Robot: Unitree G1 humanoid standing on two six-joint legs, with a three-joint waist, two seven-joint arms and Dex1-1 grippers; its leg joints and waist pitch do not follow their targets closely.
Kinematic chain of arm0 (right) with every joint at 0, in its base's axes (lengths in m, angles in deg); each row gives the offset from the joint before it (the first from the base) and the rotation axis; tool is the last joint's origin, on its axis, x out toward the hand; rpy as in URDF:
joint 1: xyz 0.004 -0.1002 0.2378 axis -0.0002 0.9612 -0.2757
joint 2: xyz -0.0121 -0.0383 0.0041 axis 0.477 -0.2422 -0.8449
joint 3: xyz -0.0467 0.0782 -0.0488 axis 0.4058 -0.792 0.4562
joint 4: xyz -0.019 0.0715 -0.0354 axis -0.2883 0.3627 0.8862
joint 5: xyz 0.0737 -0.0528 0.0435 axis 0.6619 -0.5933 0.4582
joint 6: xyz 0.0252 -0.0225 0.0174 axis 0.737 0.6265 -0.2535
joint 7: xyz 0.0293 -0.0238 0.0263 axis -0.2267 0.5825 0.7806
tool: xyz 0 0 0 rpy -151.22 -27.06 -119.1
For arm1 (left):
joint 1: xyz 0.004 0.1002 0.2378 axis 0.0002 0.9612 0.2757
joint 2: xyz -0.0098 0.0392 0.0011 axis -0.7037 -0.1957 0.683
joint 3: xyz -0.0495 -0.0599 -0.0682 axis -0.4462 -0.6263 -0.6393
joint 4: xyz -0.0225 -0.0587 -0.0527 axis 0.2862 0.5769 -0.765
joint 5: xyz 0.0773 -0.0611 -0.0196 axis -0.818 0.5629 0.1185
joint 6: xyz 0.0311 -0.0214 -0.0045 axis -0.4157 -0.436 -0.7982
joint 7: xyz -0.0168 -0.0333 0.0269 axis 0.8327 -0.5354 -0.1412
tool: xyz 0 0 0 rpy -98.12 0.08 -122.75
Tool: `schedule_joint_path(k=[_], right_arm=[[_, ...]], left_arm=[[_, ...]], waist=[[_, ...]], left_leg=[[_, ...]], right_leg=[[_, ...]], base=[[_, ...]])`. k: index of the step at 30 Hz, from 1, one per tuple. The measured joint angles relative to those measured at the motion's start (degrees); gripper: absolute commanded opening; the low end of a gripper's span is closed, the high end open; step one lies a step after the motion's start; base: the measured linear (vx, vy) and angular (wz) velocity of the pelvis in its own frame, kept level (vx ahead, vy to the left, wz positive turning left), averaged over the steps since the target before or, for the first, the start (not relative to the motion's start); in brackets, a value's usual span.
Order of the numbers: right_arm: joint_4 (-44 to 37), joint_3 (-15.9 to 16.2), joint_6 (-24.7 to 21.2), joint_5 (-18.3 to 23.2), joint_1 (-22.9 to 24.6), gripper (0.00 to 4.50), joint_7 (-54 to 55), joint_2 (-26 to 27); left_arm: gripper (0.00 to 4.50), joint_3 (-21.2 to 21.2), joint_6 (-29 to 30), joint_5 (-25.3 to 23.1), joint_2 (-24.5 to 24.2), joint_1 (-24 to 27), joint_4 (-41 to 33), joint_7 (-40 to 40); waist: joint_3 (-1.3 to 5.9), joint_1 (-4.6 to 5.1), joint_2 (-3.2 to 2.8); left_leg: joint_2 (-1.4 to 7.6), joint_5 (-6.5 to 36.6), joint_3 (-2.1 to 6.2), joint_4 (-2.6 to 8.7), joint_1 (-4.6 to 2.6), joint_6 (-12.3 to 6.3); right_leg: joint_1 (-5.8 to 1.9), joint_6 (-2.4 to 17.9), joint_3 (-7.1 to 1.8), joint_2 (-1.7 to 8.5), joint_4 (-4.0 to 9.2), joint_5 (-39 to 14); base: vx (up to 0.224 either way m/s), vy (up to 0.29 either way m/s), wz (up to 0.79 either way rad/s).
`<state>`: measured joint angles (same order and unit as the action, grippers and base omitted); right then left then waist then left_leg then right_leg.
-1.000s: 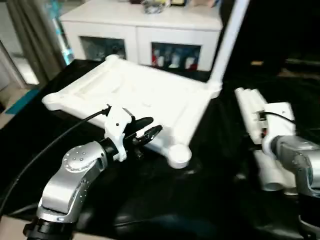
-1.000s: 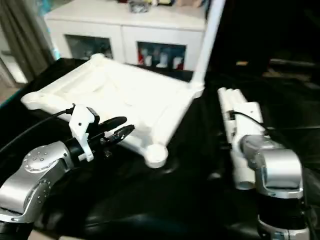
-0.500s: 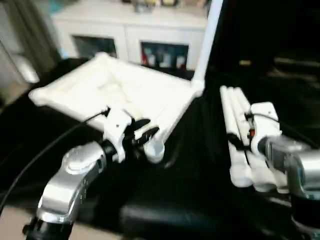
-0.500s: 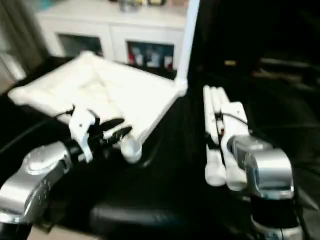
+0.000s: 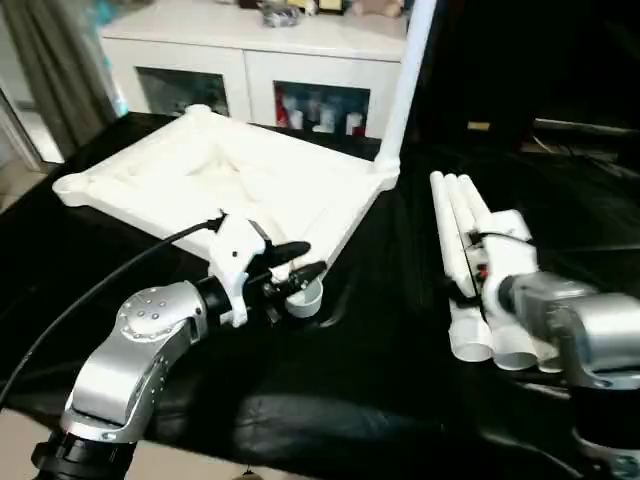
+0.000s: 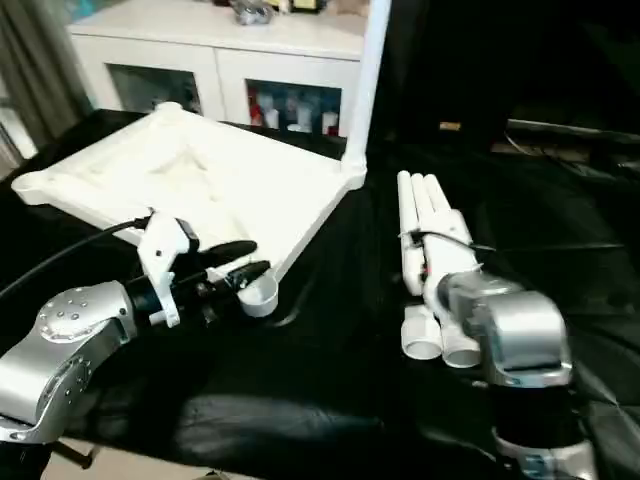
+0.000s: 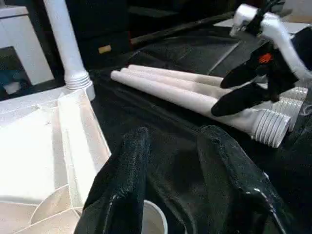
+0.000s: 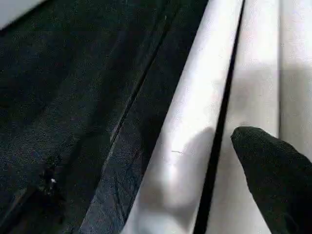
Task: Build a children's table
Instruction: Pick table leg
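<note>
My left gripper (image 5: 300, 262) has closed in on the near corner socket (image 5: 306, 297) of the upturned tabletop (image 5: 230, 180); a second ago that socket lay off to one side of my fingertips. The jaws stand partly apart, and I can't quite tell whether they touch the rim. My right gripper (image 7: 233, 90) hangs wide open just above the three loose legs (image 5: 460, 230). One leg (image 5: 405, 80) already stands in the far corner, so this socket looks next.
</note>
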<state>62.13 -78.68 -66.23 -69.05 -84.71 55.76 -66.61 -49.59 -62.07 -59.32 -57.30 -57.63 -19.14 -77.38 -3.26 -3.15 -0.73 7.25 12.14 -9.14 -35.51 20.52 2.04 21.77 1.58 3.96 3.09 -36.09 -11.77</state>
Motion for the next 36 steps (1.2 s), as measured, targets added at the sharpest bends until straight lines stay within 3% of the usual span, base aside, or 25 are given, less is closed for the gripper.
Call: schedule_joint_path(k=[7,13,27,29,34,36], right_arm=[[3.32,0.51,2.52,0.04,-1.21,4.50,-0.11,2.05],[5.06,0.48,3.12,0.01,-1.65,4.50,-0.09,2.48],[8.43,1.95,0.60,0.02,-1.77,4.50,-0.24,2.67],[8.47,2.18,0.49,0.04,-1.78,4.14,-0.25,2.66],[8.88,2.12,0.50,0.03,-1.91,3.88,-0.22,2.67],[9.14,1.97,0.52,0.03,-1.95,3.70,-0.20,2.67]], left_arm=[[1.83,0.37,2.08,1.65,-1.78,-0.01,-1.19,-2.43],[1.83,2.23,7.56,4.43,-6.37,0.53,-4.12,-7.25],[1.83,6.55,9.28,4.47,-10.21,-0.56,-5.10,-11.43],[1.85,7.05,8.73,3.71,-10.21,-1.20,-5.12,-11.45],[1.85,7.84,8.52,3.54,-10.19,-1.43,-5.12,-11.95],[2.12,8.04,8.52,3.12,-10.23,-1.71,-5.11,-11.82]], waist=[[-0.01,-0.20,-0.02],[-0.01,-0.14,0.01],[-0.02,-0.18,0.02],[-0.02,-0.19,0.03],[-0.01,-0.19,0.04],[0.01,-0.17,0.08]], left_leg=[[0.24,0.12,-0.13,0.23,0.07,-0.18],[0.32,0.13,-0.39,0.24,-0.09,-0.19],[0.40,0.11,-0.52,0.25,-0.08,-0.16],[0.40,0.12,-0.53,0.25,-0.08,-0.17],[0.41,0.11,-0.53,0.25,-0.10,-0.17],[0.41,0.11,-0.53,0.25,-0.12,-0.16]], right_leg=[[0.18,0.30,0.05,-0.17,-0.04,-0.18],[0.13,0.29,-0.02,-0.14,-0.04,-0.22],[0.13,0.27,-0.03,-0.14,-0.06,-0.21],[0.13,0.27,-0.04,-0.14,-0.06,-0.21],[0.12,0.26,-0.03,-0.14,-0.06,-0.21],[0.10,0.26,-0.04,-0.14,-0.06,-0.22]], base=[[0.000,0.000,0.00],[0.000,0.000,0.00],[0.000,0.000,0.00],[0.000,0.000,0.00],[0.000,0.000,0.00],[0.000,0.000,0.00]])
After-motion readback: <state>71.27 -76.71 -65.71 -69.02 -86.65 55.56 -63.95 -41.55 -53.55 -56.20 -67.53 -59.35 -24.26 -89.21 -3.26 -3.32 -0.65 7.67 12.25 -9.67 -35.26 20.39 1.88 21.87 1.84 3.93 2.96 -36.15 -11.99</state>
